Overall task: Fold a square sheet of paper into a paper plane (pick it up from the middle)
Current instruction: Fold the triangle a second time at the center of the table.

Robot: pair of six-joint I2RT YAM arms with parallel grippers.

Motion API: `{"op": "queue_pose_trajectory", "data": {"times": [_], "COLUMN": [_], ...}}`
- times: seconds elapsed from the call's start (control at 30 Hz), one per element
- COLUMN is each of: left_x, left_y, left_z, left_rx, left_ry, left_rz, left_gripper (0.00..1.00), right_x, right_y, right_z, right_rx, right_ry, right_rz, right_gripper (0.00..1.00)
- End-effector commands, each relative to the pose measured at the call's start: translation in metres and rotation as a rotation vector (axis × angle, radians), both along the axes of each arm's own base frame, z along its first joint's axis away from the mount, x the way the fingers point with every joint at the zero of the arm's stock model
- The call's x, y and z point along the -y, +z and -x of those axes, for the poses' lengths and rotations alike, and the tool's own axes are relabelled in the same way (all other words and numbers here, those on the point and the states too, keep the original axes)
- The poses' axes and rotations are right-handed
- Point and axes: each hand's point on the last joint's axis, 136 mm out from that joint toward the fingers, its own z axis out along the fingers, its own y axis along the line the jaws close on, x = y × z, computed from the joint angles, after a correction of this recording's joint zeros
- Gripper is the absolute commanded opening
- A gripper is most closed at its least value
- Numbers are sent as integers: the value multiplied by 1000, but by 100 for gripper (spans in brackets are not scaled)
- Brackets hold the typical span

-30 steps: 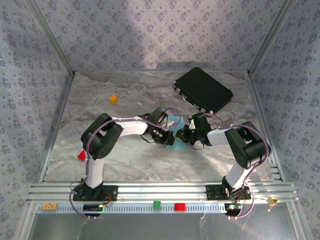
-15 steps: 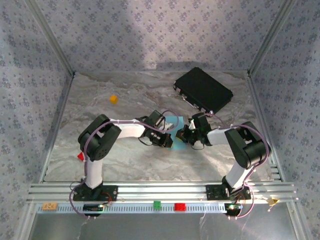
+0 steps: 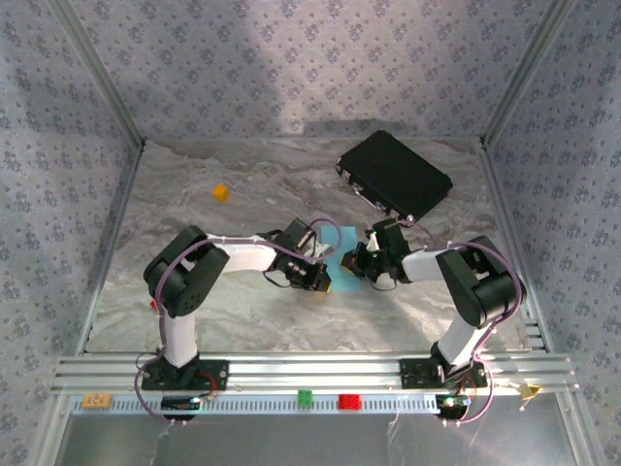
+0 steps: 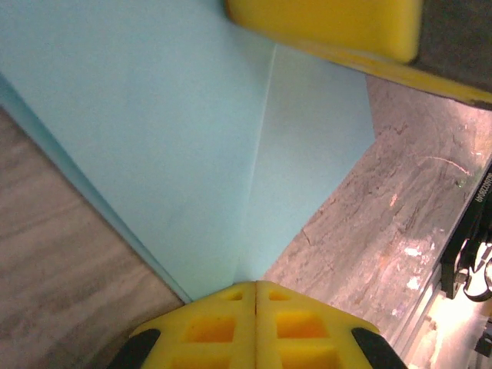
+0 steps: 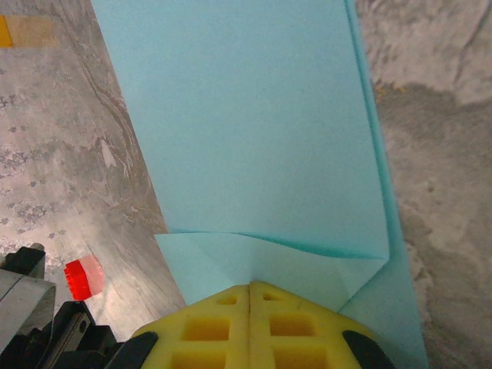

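- The square sheet of paper (image 3: 339,240), light blue and already partly folded, lies flat near the middle of the bench (image 3: 194,223), between the two arms.
- The left tool (image 4: 255,286) has its fingers together, with the tips down on the paper where a long crease (image 4: 257,154) ends.
- The right tool (image 5: 250,288) is likewise closed, across the sheet, with its tips set on a small folded flap (image 5: 231,261). From these views we cannot say for sure whether a layer is nipped between the fingers or merely pressed flat.
- We judge the step in hand to be setting a fold.
- To do it well, we would let one tool pin the sheet while the other runs along the fold line with light, even pressure, so the thin paper neither slides nor buckles.
- The tools stand close together, so we would move slowly to avoid a knock.
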Motion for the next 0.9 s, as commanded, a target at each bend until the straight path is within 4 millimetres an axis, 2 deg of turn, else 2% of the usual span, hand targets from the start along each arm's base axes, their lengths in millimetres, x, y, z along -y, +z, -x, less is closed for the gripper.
{"op": "queue_pose_trajectory", "data": {"times": [0.0,0.17,0.3,0.5,0.73,0.87], "left_x": [1,13,23,26,-2,-11], "left_y": [24,42,41,10,-28,-36], "left_z": [3,-18,-32,-39,-14,-9], "left_rx": [2,48,48,-4,-77,-85], "left_ry": [-6,23,35,41,36,46], "left_rz": [33,95,114,31,-82,-98], "left_gripper": [6,6,7,6,3,2], "right_x": [19,18,19,17,14,12], "right_y": [-25,-24,-24,-23,-17,-3], "right_z": [12,13,13,12,8,1], "right_rx": [-86,-84,-83,-77,-55,-31], "right_ry": [-39,-36,-37,-38,-29,-26], "right_rz": [96,94,95,88,70,62], "right_gripper": [3,3,3,3,3,4]}}
